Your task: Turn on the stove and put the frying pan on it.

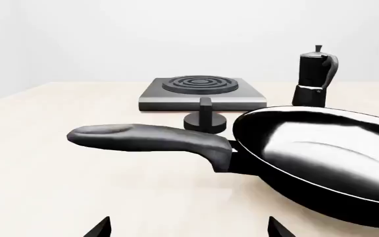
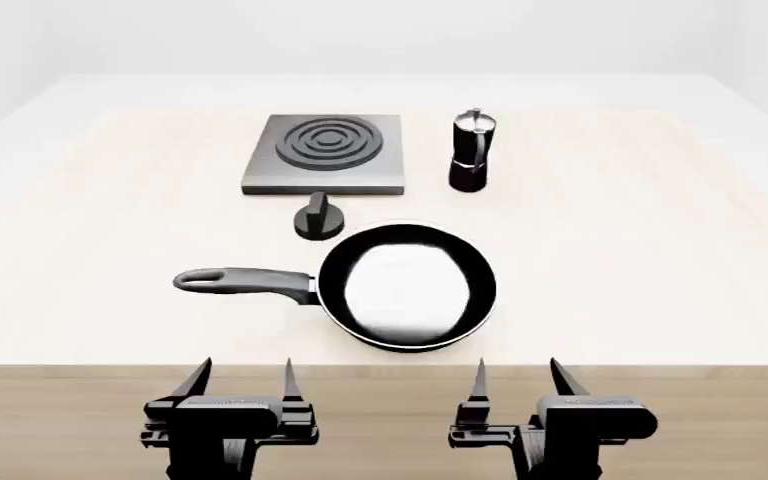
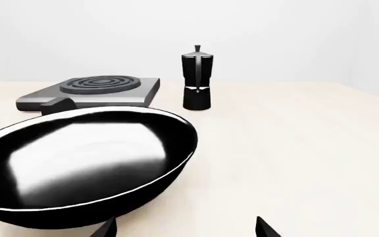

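Both grippers are sitting nearest the head camera, at the desk's near edge: the left gripper (image 2: 245, 375) and the right gripper (image 2: 515, 375) are each standing with fingers spread apart, released and grasping nothing. Only the fingertips are showing in the wrist views, as dark points (image 1: 100, 228) (image 3: 265, 228). Beyond them, the frying pan (image 2: 408, 286) is resting flat on the pale wooden desk (image 2: 624, 250), its round bowl lying ahead of the gap between the two grippers and a little nearer the right one, apart from both. Its long dark-grey handle (image 2: 244, 281) is stretching out toward the robot's left, so that the handle's end is lying straight ahead of the left gripper, not touching it. In the left wrist view the handle (image 1: 150, 140) is running across the middle of the picture with the glossy bowl (image 1: 327, 163) beside it. Farther back, the small black knob (image 2: 320, 218) is standing just behind the pan's rim, between the pan and the stove (image 2: 325, 153). The stove's plate is lying flat on the desk, its ringed burner bare. A black-and-silver moka pot (image 2: 471, 150) is standing upright just to the stove's right, well away from both grippers.
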### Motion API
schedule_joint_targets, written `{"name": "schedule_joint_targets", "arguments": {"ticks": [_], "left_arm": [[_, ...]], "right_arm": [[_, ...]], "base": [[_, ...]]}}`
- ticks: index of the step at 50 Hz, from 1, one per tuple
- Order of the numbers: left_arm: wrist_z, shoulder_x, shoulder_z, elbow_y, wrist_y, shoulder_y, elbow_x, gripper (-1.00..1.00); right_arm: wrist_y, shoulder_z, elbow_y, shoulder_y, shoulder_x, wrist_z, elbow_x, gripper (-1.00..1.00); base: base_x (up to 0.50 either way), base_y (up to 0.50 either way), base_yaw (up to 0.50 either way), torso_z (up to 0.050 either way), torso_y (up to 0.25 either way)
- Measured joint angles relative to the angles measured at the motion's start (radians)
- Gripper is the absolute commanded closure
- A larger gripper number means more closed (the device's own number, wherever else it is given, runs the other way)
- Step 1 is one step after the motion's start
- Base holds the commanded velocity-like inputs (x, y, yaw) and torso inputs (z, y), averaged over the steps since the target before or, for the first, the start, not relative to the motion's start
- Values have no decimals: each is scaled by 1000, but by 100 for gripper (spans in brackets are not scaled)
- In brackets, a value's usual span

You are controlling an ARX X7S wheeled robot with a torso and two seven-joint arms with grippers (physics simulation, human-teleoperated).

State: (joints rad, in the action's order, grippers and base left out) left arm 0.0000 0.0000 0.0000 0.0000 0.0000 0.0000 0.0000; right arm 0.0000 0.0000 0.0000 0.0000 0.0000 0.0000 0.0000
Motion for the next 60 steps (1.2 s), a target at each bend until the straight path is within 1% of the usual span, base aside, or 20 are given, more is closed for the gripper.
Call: {"name": "schedule_joint_targets", "arguments": {"ticks": [11, 12, 13, 15, 26, 30, 36, 41, 50, 54, 60], "left_arm": [[-24, -22, 29, 1, -4, 0, -16, -100], [-96, -39, 98, -42, 33, -20, 26, -100], [-146, -39, 149, -66, 53, -27, 48, -100], [-190, -37, 197, -69, 52, -22, 49, -100], [-121, -53, 135, -40, 11, -12, 25, -100], [-117, -57, 128, 38, -101, -35, 27, -100], [-95, -67, 139, 289, -418, -157, 35, -100], [-86, -74, 142, 421, -561, -205, 30, -100], [-87, -88, 148, 514, -670, -248, 21, -100], [-92, -95, 146, 532, -693, -258, 18, -100], [-97, -99, 147, 554, -717, -267, 4, -100]], "right_arm": [[-5, -26, -1, -1, 23, 35, 8, -100], [-48, -73, 40, 9, 39, 73, 29, -100], [-72, -103, 64, 9, 39, 92, 33, -100], [-72, -115, 67, 4, 37, 91, 33, -100], [10, -88, -4, -1, 56, 76, 52, -100], [113, -84, -74, 23, 68, 81, 70, -100], [384, -73, -294, 124, 92, 109, 96, -100], [521, -59, -428, 170, 106, 127, 114, -100], [638, -44, -540, 212, 124, 147, 137, -100], [666, -36, -561, 223, 124, 155, 151, -100], [701, 37, -571, 250, 123, 213, 151, -100]], "base": [[0, 0, 0, 0, 0], [0, 0, 0, 0, 0], [0, 0, 0, 0, 0], [0, 0, 0, 0, 0], [0, 0, 0, 0, 0], [0, 0, 0, 0, 0], [0, 0, 0, 0, 0], [0, 0, 0, 0, 0], [0, 0, 0, 0, 0], [0, -355, 0, 0, 0], [0, -83, 0, 0, 0]]}}
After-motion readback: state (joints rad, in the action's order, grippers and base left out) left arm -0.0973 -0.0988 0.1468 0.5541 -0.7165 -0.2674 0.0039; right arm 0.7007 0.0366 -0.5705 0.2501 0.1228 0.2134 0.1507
